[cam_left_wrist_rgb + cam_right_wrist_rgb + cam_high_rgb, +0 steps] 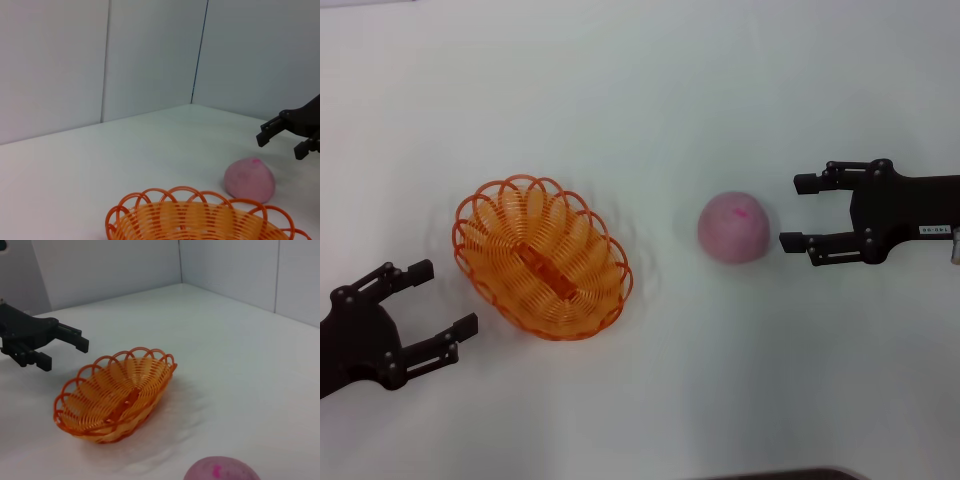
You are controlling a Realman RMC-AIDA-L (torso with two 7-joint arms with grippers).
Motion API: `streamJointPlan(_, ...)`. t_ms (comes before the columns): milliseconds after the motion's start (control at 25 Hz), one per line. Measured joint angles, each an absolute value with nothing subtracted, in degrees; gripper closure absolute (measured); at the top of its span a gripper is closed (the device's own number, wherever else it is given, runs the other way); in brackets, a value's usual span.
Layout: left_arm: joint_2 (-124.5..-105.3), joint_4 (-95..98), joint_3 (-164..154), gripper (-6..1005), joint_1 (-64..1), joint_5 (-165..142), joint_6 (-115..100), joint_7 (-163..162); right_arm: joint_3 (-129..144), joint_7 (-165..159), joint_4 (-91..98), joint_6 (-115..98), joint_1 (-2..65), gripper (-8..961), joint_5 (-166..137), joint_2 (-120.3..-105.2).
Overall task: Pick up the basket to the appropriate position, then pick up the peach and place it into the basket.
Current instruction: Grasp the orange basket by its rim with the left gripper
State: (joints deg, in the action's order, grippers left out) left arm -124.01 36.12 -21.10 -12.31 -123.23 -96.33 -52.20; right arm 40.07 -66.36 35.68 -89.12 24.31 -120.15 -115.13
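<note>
On the white tabletop (650, 90) the oval orange wire basket (541, 257) sits left of the round pale pink peach (733, 227), well apart, with the open black left tool (438, 298) just left of the basket and the open black right tool (797, 212) just right of the peach.

The left wrist view's edge cuts off the basket (200, 220); the right wrist view's cuts the peach (222, 470).

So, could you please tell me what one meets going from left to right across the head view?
Left gripper, open → orange wire basket → pale pink peach → right gripper, open, all on the white table.
</note>
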Motion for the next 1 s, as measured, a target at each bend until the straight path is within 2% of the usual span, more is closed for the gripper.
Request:
streamJointPlan(680, -124.09, 35.9, -21.0, 140, -12.4, -123.2, -97.2, -53.4, 40.1, -66.6, 35.7, -89.2, 24.3, 118, -120.5, -115.14)
streamJointPlan(1000, -123.53, 40.2, -20.7, 141, -13.7, -123.2, -100.4, -73.1, 40.3, -66.6, 35.7, -89.3, 24.4, 118, -120.5, -115.11)
